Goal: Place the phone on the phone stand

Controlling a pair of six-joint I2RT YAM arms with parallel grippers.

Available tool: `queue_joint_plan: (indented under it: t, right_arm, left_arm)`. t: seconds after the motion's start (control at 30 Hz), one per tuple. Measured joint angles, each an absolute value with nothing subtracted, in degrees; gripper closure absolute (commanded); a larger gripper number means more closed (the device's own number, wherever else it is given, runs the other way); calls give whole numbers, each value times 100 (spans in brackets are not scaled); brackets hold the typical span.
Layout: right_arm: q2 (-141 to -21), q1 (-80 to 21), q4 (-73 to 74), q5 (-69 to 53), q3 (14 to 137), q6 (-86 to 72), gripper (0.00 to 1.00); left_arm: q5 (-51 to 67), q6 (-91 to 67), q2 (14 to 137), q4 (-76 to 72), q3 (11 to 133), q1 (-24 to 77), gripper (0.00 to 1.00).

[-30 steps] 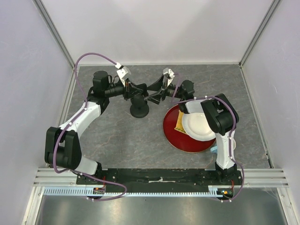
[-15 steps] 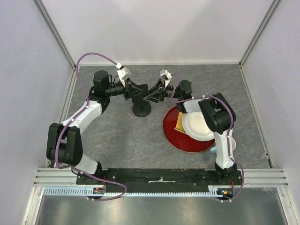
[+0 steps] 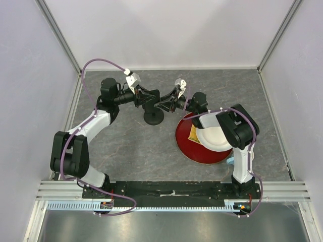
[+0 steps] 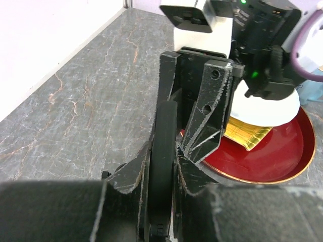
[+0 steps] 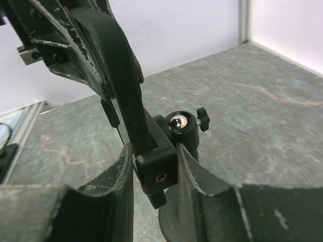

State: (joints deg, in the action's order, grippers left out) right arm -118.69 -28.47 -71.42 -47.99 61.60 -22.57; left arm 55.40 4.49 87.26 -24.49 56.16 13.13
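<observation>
The phone [image 4: 164, 121] shows edge-on as a thin black slab, and my left gripper [image 4: 164, 159] is shut on it. Seen from the top, the left gripper [image 3: 150, 97] hovers just above the phone stand [image 3: 154, 119], whose round base rests on the grey table. My right gripper [image 3: 164, 104] reaches in from the right. In the right wrist view it [image 5: 155, 154] is shut on the stand's square clamp head [image 5: 159, 174]. The phone [image 5: 121, 75] slants down from the left fingers to that head. The ball joint [image 5: 176, 122] and base [image 5: 171, 222] sit behind and below.
A red plate [image 3: 202, 151] lies right of the stand, carrying a white plate [image 3: 214, 135] and a gold packet [image 3: 193, 132]. A pale blue item [image 3: 229, 160] peeks out beside the right arm. White walls and metal posts close in the table on three sides.
The right gripper's jaws have come together on the stand's clamp head. Both grippers and the stand have barely moved. The left gripper still holds the phone.
</observation>
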Motion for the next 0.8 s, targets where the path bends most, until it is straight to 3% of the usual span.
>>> queue_joint_plan:
  t: [0.17, 0.23, 0.27, 0.33, 0.57, 0.63, 0.8]
  right_arm:
    - [-11515, -3046, -7065, -3850, 5677, -1855, 100]
    - [-11513, -3055, -7070, -3758, 5669, -1811, 100]
    - [-11513, -3055, -7070, -3739, 5669, -1796, 100]
    - [-11513, -3055, -7070, -3719, 5669, -1776, 100]
    - [-11524, -3103, -7067, -3559, 5675, -1802, 100]
    - [-11528, -3103, -7065, -3551, 5682, -1828, 100]
    - [-11548, -3124, -7063, -3555, 5714, -1865, 100]
  left_arm:
    - [5542, 443, 8739, -2799, 5489, 1332, 97]
    - [5537, 440, 8779, -2886, 5489, 1330, 88]
    - [5537, 436, 8794, -2919, 5489, 1330, 77]
    - [5533, 410, 8825, -2980, 5489, 1330, 66]
    - [5218, 276, 8897, -3251, 5492, 1337, 53]
    - [5162, 158, 8934, -3367, 5489, 1337, 39]
    - [5109, -246, 8954, -3760, 5413, 1271, 35]
